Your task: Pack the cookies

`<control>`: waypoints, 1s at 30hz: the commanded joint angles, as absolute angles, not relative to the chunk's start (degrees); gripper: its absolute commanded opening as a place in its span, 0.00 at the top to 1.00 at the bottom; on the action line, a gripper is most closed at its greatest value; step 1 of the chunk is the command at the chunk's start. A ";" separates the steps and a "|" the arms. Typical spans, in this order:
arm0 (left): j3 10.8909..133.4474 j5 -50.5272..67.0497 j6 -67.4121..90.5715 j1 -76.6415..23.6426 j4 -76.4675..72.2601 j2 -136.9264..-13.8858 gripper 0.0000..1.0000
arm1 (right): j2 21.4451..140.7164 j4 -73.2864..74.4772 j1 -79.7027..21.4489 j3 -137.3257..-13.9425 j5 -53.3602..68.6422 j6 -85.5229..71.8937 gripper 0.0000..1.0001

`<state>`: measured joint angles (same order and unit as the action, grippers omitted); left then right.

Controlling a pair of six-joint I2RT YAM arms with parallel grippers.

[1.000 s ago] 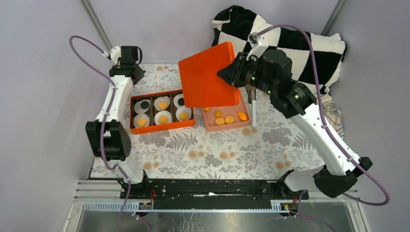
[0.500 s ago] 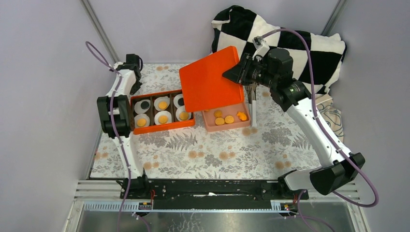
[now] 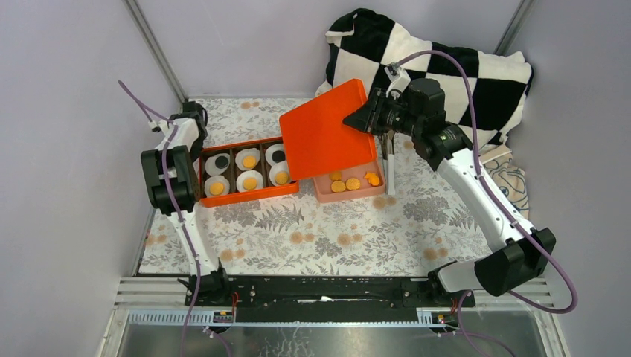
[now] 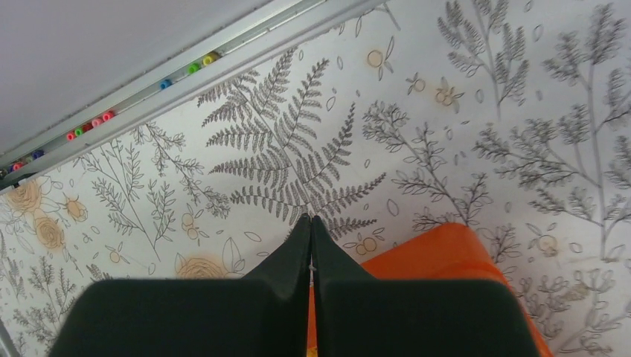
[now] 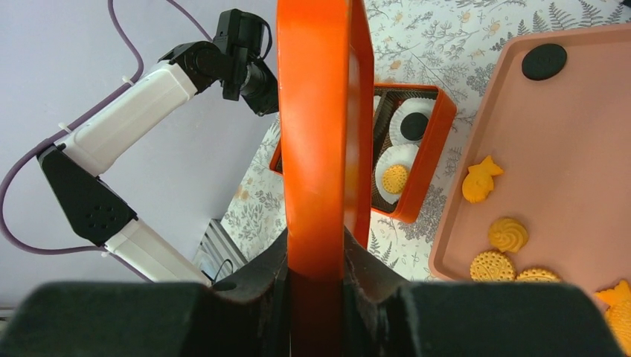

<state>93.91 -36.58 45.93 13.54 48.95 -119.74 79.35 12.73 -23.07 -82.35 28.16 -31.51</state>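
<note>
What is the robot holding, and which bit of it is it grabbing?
The right jaws pinch the orange lid by one edge, holding it tilted above the pink tray. The left jaws are shut on nothing.

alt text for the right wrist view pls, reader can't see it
The right gripper clamps an orange lid between its fingers, seen edge-on up the middle of the frame. Right of it, a pink tray holds orange cookies and a black cookie. Behind sits an orange box with white liners, the left arm beyond.
</note>
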 commanded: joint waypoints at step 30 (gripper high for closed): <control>82.31 -37.61 52.36 0.32 43.75 -96.64 1.00 | 101.12 -63.94 -15.88 -66.51 54.11 -84.42 1.00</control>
